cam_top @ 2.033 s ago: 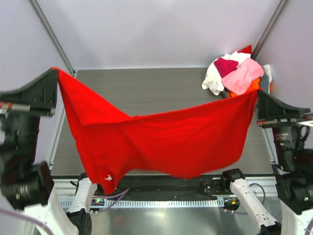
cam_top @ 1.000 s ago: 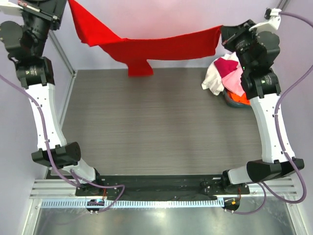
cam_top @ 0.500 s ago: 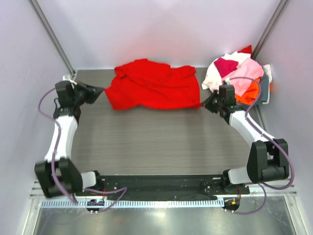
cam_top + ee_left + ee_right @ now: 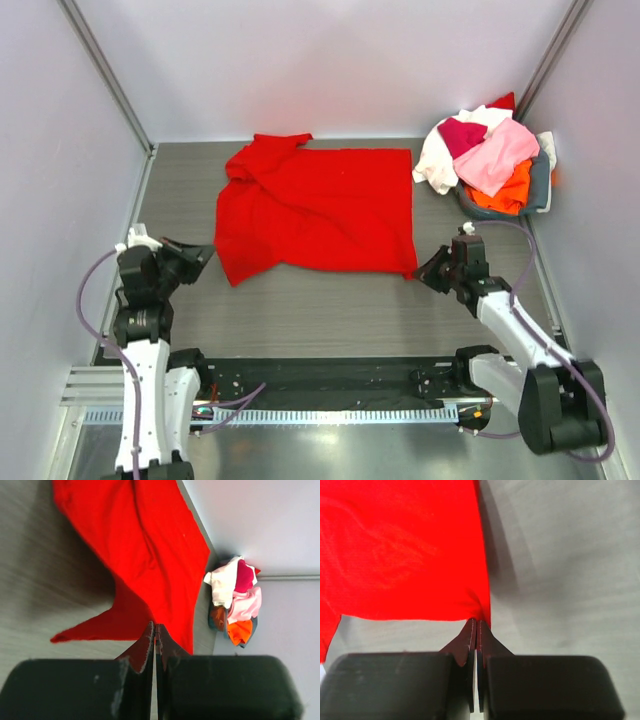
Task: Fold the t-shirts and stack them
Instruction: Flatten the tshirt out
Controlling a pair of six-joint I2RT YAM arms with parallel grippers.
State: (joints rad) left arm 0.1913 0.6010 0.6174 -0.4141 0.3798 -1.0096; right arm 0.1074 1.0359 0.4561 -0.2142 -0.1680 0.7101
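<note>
A grey wood-grain table [image 4: 300, 310] fills the middle of the top view, closed in by pale walls [image 4: 330, 60] at the back and both sides. Slanting metal posts [image 4: 105, 75] stand in the upper left and upper right corners. A black rail [image 4: 320, 372] runs along the lower edge.

The red t-shirt [image 4: 320, 210] lies spread on the upper middle of the table. Its right half is fairly flat, its upper left part rumpled and folded over. Its top edge sits near the back wall.

The left gripper [image 4: 207, 250] is raised at the shirt's left edge. In the left wrist view its fingers are pressed together, with the red cloth running right up to the tips. The right gripper [image 4: 421, 272] is at the shirt's lower right corner, its fingers pinched on the hem, which puckers there in the right wrist view.

In the upper right corner a heap of t-shirts [image 4: 490, 150] in white, magenta, pink and orange overflows a grey basket [image 4: 541, 185]. The heap is near the red shirt's upper right corner but apart from it.

Bare table shows as a wide band below the shirt down to the rail, a strip along the left side, and a patch at the right below the basket
</note>
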